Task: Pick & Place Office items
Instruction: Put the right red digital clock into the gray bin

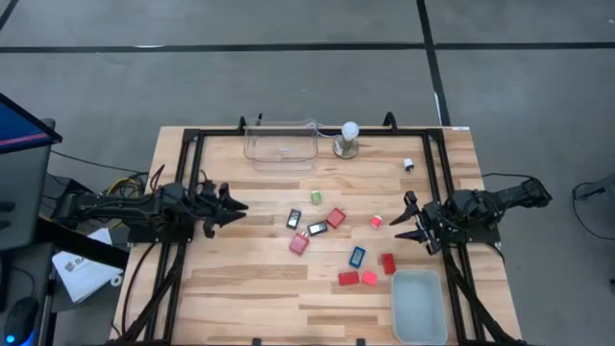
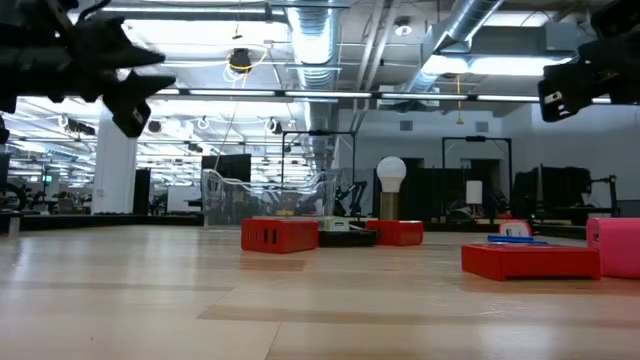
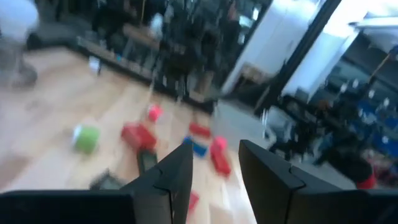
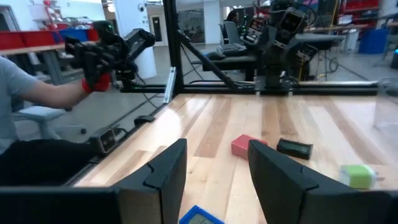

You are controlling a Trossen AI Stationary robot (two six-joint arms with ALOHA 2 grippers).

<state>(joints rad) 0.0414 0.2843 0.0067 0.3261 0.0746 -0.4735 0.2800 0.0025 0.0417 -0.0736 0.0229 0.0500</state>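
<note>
While hovering above the left edge of the tabletop (image 1: pixel 240 288), left gripper (image 1: pixel 233 206) partly open on nothing, tips aimed toward the middle. Opposite, over the right edge, right gripper (image 1: pixel 411 221) held apart with nothing between the fingers (image 4: pixel 165 171), also facing the middle.

Office items (image 1: pixel 336 240) scattered across the centre and toward the near right corner, all lying flat, none touched by either gripper. Green piece (image 1: pixel 315 196) farthest toward the far edge, small and squarish. Just nearer, a black-and-white piece (image 1: pixel 294 218) with long axis running roughly far-to-near, and a second black-and-white piece (image 1: pixel 317 229) tilted on a diagonal. Red block (image 1: pixel 335 217) turned diagonally beside them; another red block (image 1: pixel 299 243) just nearer the near edge. Small pink piece (image 1: pixel 377 222) close to the right gripper. Blue piece (image 1: pixel 357 256) angled, long axis far-to-near. Red block (image 1: pixel 387 263) lengthwise far-to-near, red block (image 1: pixel 348 279) lengthwise left-to-right, pink piece (image 1: pixel 370 278) beside it. Small white piece (image 1: pixel 408 164) alone near the far right corner.

Clear bin (image 1: pixel 281 141) at the far edge; white tray (image 1: pixel 419 305) at the near right corner.
</note>
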